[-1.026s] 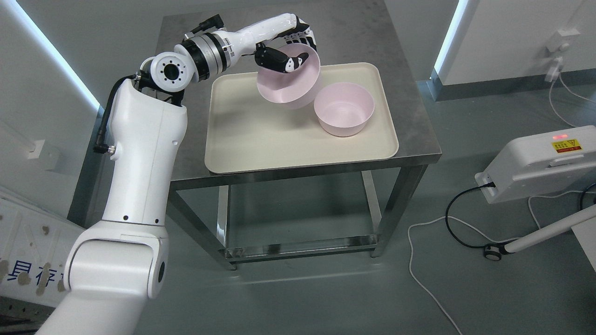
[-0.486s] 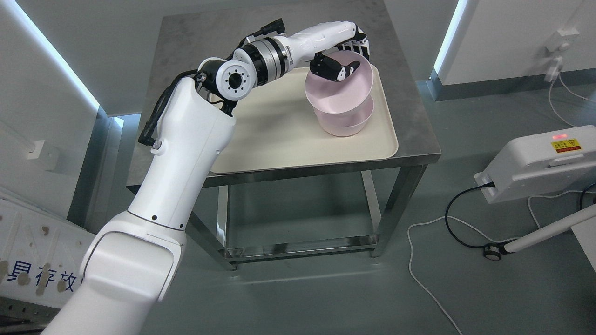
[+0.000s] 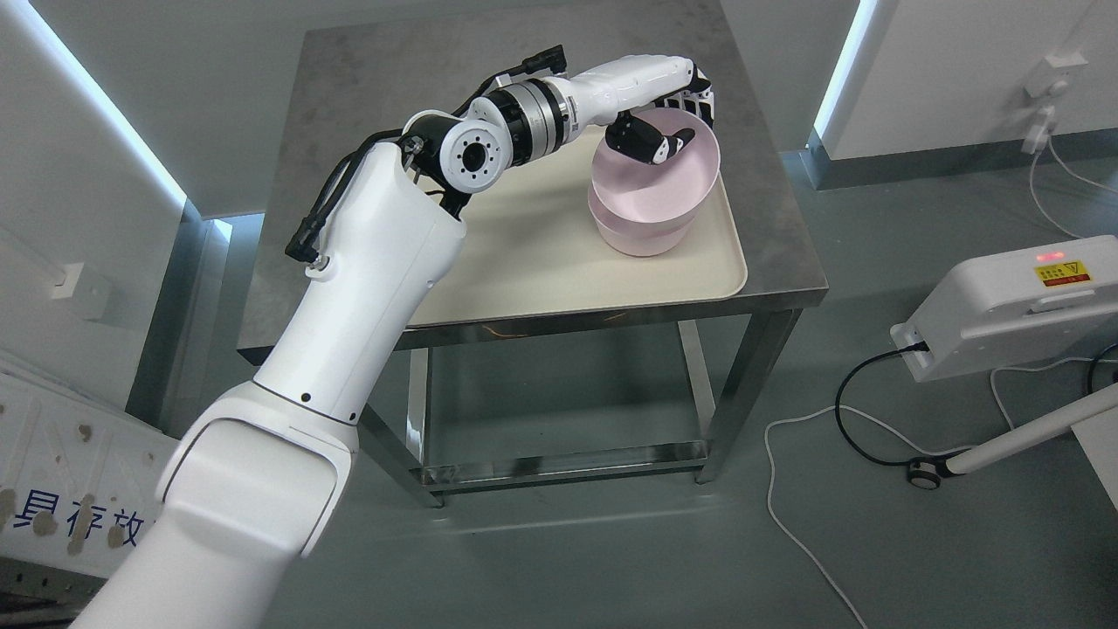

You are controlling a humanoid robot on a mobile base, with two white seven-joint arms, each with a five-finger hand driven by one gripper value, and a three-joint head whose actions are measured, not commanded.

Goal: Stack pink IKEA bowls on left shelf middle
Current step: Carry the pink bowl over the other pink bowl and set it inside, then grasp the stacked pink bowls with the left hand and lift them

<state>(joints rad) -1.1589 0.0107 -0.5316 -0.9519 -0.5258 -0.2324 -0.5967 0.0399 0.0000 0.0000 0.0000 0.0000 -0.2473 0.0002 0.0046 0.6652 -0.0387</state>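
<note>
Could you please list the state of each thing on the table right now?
Left hand: shut on the upper pink bowl, thumb inside its rim.
Upper pink bowl: held, tilted, partly nested in the lower pink bowl.
Lower pink bowl: upright on the tray.
Tray: flat on the metal table.

pink bowls [image 3: 651, 188], cream tray [image 3: 541, 253], grey steel table [image 3: 367, 79], white arm [image 3: 367, 288].
</note>
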